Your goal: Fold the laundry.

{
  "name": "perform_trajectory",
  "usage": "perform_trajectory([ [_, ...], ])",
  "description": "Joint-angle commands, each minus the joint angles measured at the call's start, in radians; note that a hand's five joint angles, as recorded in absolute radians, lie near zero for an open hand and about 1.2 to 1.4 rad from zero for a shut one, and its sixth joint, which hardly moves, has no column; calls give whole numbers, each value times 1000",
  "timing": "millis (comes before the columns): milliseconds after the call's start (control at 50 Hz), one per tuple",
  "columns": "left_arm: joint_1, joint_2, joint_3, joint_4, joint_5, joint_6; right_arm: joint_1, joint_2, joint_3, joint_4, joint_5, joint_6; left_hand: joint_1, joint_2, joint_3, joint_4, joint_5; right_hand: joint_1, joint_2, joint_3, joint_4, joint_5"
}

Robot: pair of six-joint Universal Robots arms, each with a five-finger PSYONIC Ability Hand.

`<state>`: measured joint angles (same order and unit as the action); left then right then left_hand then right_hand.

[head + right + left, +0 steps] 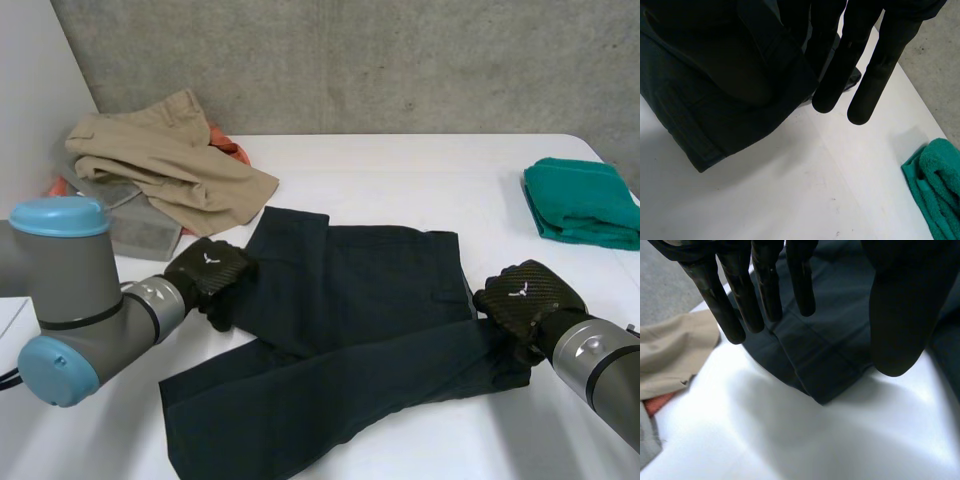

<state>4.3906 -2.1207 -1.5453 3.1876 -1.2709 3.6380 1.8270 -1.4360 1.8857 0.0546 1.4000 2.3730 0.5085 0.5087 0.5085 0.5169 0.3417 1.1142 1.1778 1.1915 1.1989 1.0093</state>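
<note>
My left arm (70, 290) comes in from the lower left of the frame. My left hand (212, 272) sits at the left edge of the dark navy trousers (350, 330), knuckles up. Through its wrist camera I see its fingers (740, 300) straight and spread over a corner of the dark cloth. The thumb (900, 315) is held well apart from them, so nothing is pinched.

My right arm (600, 370) enters from the lower right. My right hand (522, 298) rests at the right edge of the same trousers. From its wrist camera the fingers (875, 75) run straight and side by side, their tips reaching past the cloth's edge over bare white surface; the hand looks relaxed, not clamped on the cloth.

The trousers lie spread across the middle of the white worktop (400, 170), partly doubled over themselves. At the upper left of the frame a khaki garment (170, 165) is heaped over a grey cloth (140, 232), with a bit of orange cloth (232, 150) showing behind it. A folded green towel (585, 200) sits at the right edge. A concrete wall (400, 60) runs across the top of the frame.
</note>
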Motion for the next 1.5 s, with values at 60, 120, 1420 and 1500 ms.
perform_trajectory([
  [60,-7,-64,34,3,-16,2,0,16,0,-16,2,0,308,308,309,300,301,282,218,205,197,212],
  [120,-5,-77,47,8,-25,2,2,16,1,-29,4,0,699,699,699,690,691,282,218,205,197,212],
  [1420,-459,381,-476,-72,-413,-394,100,213,-191,-153,109,293,-77,-77,-77,-86,-85,282,218,205,197,212],
  [1500,-458,343,-455,-52,-413,-392,98,213,-191,-154,109,293,-84,-84,-84,-92,-91,282,218,205,197,212],
])
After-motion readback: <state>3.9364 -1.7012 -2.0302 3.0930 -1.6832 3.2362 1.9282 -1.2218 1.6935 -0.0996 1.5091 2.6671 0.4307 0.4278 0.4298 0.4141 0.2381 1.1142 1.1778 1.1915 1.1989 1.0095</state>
